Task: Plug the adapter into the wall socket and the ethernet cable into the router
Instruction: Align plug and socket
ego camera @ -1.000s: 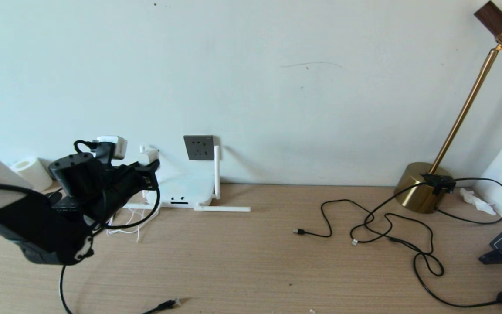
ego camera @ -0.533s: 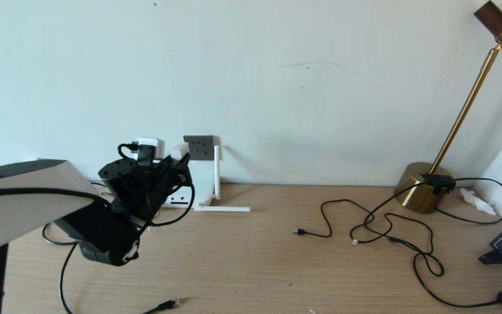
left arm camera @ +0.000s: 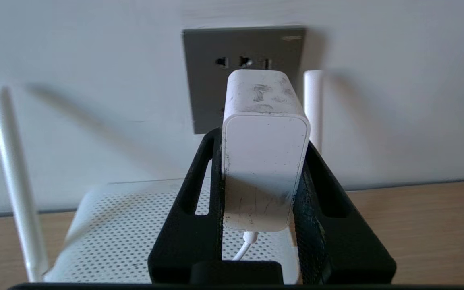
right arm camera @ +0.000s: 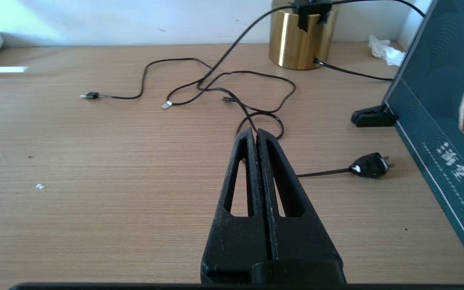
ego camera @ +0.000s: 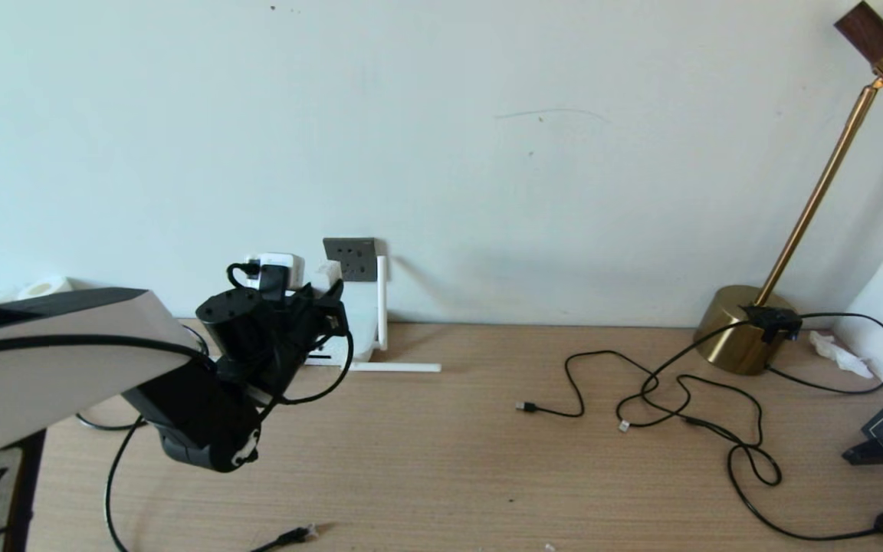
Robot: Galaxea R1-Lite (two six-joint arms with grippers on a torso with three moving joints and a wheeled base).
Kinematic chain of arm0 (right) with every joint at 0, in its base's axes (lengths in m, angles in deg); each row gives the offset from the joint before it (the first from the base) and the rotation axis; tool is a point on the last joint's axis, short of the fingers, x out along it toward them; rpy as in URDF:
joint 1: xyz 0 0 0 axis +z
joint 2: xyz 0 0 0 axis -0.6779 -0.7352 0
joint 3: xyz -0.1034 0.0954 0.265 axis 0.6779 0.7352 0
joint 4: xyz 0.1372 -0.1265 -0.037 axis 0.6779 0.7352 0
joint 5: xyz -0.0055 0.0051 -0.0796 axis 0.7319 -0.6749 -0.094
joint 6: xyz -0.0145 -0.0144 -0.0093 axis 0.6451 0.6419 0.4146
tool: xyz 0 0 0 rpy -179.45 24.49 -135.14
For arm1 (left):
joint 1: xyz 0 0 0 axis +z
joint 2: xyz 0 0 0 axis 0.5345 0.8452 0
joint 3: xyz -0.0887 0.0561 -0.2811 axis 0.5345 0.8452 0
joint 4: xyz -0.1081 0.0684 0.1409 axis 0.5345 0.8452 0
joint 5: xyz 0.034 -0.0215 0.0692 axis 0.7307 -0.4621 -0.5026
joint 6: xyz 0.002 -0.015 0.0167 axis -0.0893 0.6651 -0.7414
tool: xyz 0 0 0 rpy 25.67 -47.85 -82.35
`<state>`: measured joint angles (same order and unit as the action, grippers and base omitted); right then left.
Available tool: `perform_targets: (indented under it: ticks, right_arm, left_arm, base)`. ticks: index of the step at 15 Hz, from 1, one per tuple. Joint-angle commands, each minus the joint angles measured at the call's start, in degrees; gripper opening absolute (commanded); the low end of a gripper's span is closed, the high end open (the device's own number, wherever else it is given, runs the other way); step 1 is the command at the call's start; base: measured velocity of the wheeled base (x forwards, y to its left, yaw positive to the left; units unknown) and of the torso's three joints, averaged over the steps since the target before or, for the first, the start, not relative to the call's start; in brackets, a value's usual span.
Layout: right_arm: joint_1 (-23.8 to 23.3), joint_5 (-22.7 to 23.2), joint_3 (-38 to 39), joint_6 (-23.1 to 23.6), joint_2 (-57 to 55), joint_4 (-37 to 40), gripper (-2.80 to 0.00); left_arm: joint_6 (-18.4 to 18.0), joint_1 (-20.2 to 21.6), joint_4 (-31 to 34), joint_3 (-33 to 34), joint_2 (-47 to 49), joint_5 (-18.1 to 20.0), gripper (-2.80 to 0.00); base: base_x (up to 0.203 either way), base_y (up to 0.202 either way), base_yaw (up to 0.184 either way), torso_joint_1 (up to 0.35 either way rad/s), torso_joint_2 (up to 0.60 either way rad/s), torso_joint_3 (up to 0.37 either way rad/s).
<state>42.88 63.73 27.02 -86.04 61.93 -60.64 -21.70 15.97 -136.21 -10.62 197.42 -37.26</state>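
Rightward since earlier went the left jaws (left arm camera: pixel 262 161), clamped on the adapter (left arm camera: pixel 265 161); socket (left arm camera: pixel 208 80) just ahead; right jaws (right arm camera: pixel 257 139) pressed together, empty.

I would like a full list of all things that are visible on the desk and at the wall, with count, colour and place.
adapter: 1, white, clamped in the left gripper, in front of the wall socket
wall socket: 1, dark grey, on the wall above the router
router: 1, white with stick antennas, on the desk below the socket
ethernet cable: 1, black, tip on the desk's near edge
thin cords: several, black, tangled on the desk's right half
black plug: 1, near right
lamp: 1, brass, far right
dark board: 1, teal, right edge
left gripper: shut on the adapter
right gripper: shut, above the desk
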Motion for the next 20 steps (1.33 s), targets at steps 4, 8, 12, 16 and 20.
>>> perform_targets:
  ticks: [4,8,12,16,20]
  right_arm:
    - [0.1,0.0,0.0,0.0,0.0,0.0,-2.8]
    - [0.1,0.0,0.0,0.0,0.0,0.0,-2.8]
    - [0.1,0.0,0.0,0.0,0.0,0.0,-2.8]
    - [0.1,0.0,0.0,0.0,0.0,0.0,-2.8]
    - [0.1,0.0,0.0,0.0,0.0,0.0,-2.8]
  left_arm:
    - [0.2,0.3,-0.5,-3.0,3.3,-0.6,-2.8]
    - [0.3,1.8,-0.5,-5.5,5.3,-0.6,-2.8]
    - [0.3,2.5,-0.5,-7.5,7.0,-0.5,-2.8]
    - [0.2,2.4,-0.5,-9.7,7.7,-0.5,-2.8]
    - [0.2,2.1,-0.5,-10.8,8.3,-0.6,-2.8]
  base:
    - [0.0,0.0,0.0,0.0,0.0,0.0]
    - [0.0,0.0,0.0,0.0,0.0,0.0]
    - [0.0,0.0,0.0,0.0,0.0,0.0]
    - [0.0,0.0,0.0,0.0,0.0,0.0]
    - [0.0,0.0,0.0,0.0,0.0,0.0]
